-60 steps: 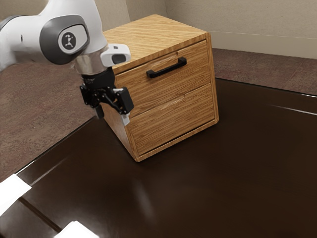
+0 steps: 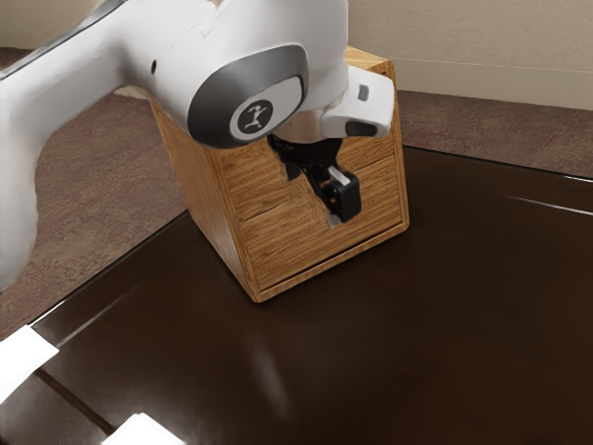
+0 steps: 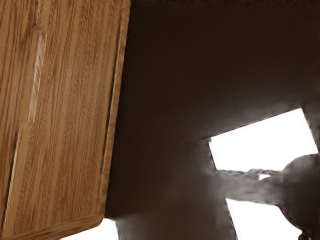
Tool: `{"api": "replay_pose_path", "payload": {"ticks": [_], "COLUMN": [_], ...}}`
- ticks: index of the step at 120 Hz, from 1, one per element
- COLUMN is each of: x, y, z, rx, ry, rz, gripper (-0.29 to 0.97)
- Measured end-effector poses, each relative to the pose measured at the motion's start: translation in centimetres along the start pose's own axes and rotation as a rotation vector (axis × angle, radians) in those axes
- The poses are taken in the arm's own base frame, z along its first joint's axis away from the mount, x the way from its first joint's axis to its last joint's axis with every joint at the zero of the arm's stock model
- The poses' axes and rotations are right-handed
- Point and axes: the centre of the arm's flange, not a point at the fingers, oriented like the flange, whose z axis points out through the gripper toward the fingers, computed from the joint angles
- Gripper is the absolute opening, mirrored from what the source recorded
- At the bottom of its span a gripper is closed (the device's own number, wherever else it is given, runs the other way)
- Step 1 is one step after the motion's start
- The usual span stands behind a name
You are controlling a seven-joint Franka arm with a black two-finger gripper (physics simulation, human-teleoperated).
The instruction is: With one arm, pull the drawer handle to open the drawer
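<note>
Drawer point(image 2: 243, 181) looks shut; our claw point(image 2: 329, 190) has swung from the cabinet's point(image 2: 190, 176) side across its front, below the handle. Whether it is spread or pressed together, we cannot tell.

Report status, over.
Gripper at the cabinet front. Drawer handle hidden behind the arm. Lower drawer flush, shut.

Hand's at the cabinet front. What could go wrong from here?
1. The hand appears low, over the lower drawer front, so it may miss the handle.
2. The arm hides the upper drawer front, so alignment is unchecked.
3. The cabinet may slide on the glossy table when pulled.
</note>
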Motion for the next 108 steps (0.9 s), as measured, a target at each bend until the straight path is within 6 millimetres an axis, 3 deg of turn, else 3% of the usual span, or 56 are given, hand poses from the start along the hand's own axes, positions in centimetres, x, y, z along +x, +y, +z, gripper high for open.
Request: {"api": "replay_pose_path", "payload": {"ticks": [17,32,44,50,59,64,70,80,90,108], "x": [1.4,2.7,-0.8,-1.2,1.1,2.8,4.4,5.4,5.7,5.8], "y": [0.5,2.5,4.6,5.7,6.6,5.6,2.7,-1.0,-1.9,-2.7], "z": [0.7,1.8,1.2,1.1,0.9,1.2,2.9,5.3,6.0,4.5], "rx": [0.082,0.169,0.2,0.239,0.308,0.328,0.345,0.313,0.309,0.305], "ry": [0.043,0.07,0.096,0.122,0.176,0.199,0.201,0.211,0.223,0.265], "rz": [0.04,0.116,0.211,0.259,0.289,0.273,0.232,0.196,0.196,0.189], "gripper": [0.68,0.68,0.68,0.68,0.68,0.68,0.68,0.68,0.68,0.68]}}
